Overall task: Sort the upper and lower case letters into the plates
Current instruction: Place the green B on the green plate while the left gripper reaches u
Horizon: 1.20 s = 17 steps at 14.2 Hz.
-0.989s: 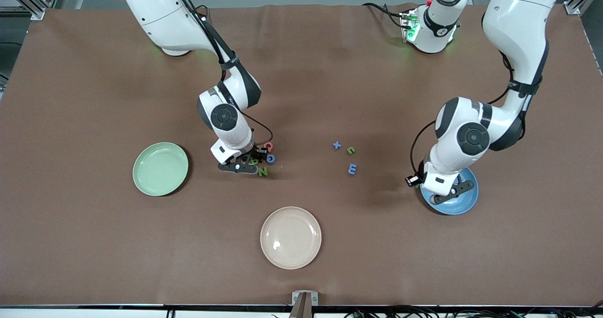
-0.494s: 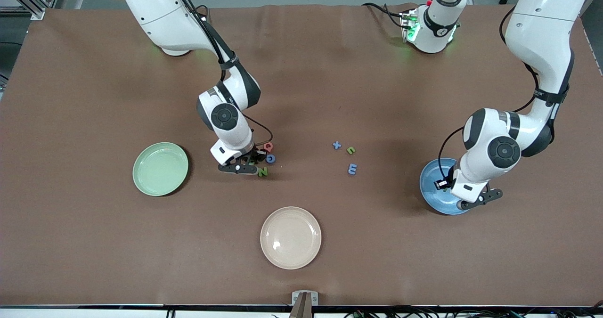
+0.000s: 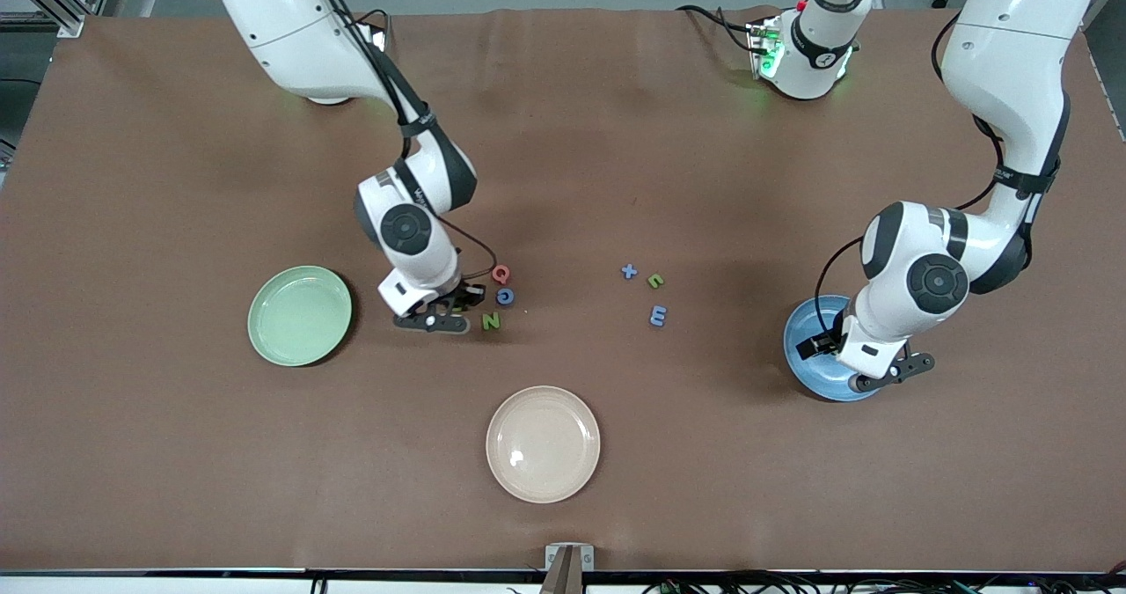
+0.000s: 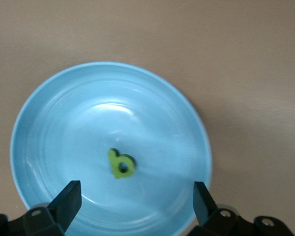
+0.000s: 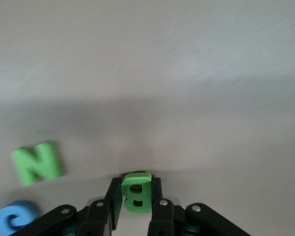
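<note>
The blue plate (image 3: 806, 337) lies near the left arm's end of the table. My left gripper (image 3: 873, 372) hangs over it, open and empty. In the left wrist view the open gripper (image 4: 136, 202) is above the blue plate (image 4: 152, 113), which holds a green lower-case b (image 4: 121, 164). My right gripper (image 3: 438, 316) is low over the table beside a cluster of letters. In the right wrist view the right gripper (image 5: 136, 197) is shut on a green capital B (image 5: 136, 191). The mint green plate (image 3: 299, 315) lies empty toward the right arm's end.
Beside the right gripper lie a red letter (image 3: 500, 272), a blue round letter (image 3: 505, 296) and a green N (image 3: 491, 321). Mid-table lie a blue plus sign (image 3: 628, 271), a green u (image 3: 655, 281) and a blue m (image 3: 658, 315). A cream-beige plate (image 3: 543, 443) sits nearest the camera.
My right gripper has closed on the B beside the letter cluster. My left arm swung toward its own end of the table, uncovering part of the blue plate.
</note>
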Tool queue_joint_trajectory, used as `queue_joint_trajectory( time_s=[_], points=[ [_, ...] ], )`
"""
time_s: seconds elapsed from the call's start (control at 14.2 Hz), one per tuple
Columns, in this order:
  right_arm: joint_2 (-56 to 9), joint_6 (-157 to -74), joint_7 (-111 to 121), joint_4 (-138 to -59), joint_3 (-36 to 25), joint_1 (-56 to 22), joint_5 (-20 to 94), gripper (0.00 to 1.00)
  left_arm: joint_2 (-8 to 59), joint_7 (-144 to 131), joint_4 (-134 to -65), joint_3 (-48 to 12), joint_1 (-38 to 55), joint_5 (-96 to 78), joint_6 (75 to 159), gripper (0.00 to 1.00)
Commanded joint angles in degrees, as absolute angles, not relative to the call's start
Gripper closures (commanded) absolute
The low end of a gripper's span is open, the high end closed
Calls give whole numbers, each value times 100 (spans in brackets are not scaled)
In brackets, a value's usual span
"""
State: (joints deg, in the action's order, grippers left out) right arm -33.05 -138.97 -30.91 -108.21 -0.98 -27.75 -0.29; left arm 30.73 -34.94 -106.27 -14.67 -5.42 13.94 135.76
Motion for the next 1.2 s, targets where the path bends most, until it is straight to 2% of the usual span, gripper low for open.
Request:
queue_joint_trajectory(
  time_s=[0.0,0.28,0.64,0.85,0.92,0.99,1.06,1.13],
  points=[
    [-2717,-13300,-2131,-10942,9,-1971,-70,100,2769,-4136,-10907,-1862,-475,1494,13491,0],
    [-2383,-12832,-645,-11161,0,-1127,-35,100,2821,-5307,-10933,-2303,-221,1503,13517,0],
    [-2224,-13358,527,-11908,9,-282,-35,100,2996,-6406,-10942,-2303,605,1503,13570,0],
    [-2232,-13640,536,-12330,26,-184,-18,99,3190,-7046,-11100,-2303,878,1503,14095,0],
    [-2232,-13632,527,-12348,26,-185,-18,96,3260,-7223,-11127,-2294,966,1503,14289,0],
    [-2232,-13632,527,-12349,26,-176,-18,83,3365,-7320,-11118,-2303,1045,1503,14343,0],
    [-2241,-13632,527,-12349,26,-176,-18,65,3453,-7356,-11109,-2285,1168,1512,14387,2],
    [-2241,-13641,519,-12349,26,-184,-9,6,3506,-7365,-11109,-2268,1239,1512,14475,6]
  ],
)
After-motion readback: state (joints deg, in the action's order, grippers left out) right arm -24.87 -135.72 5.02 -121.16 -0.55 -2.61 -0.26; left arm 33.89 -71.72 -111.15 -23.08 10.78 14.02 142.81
